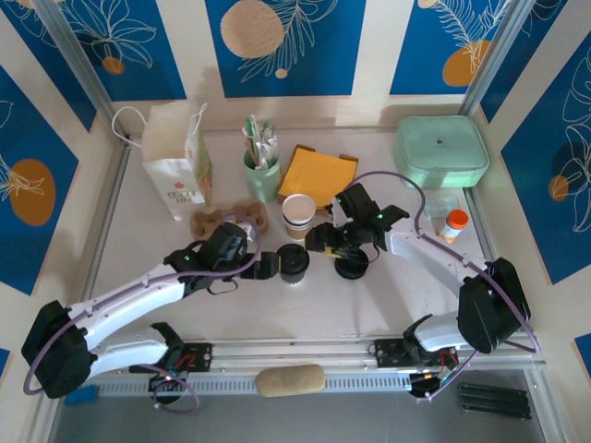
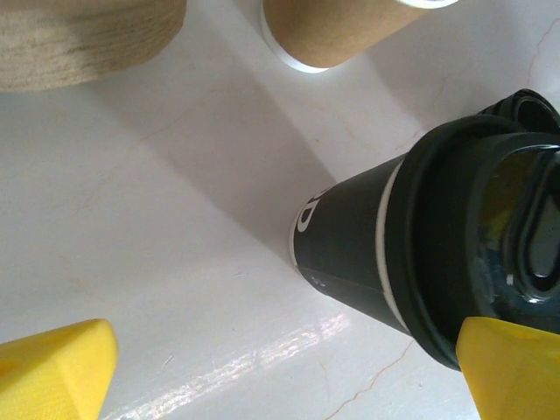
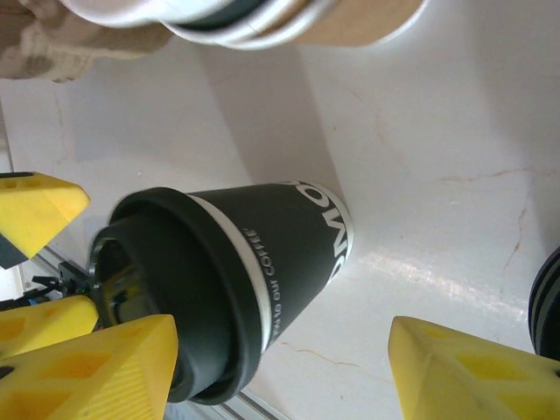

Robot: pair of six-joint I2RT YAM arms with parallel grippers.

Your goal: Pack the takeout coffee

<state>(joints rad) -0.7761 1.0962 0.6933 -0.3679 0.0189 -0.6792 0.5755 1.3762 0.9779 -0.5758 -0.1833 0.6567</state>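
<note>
Pale marble-look table with paper bag, utensil cup, kraft cup, black lidded cup, green container.

We look steeply down on the whole table from high behind its near edge. Both wrist cameras sit close above its surface, facing each other from opposite sides. They share the dark lidded cup, with the kraft cup at each frame's top edge.

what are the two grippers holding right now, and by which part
Nothing is held. The left gripper and right gripper are both open beside the black lidded coffee cup, which stands ungripped on the table.
</note>
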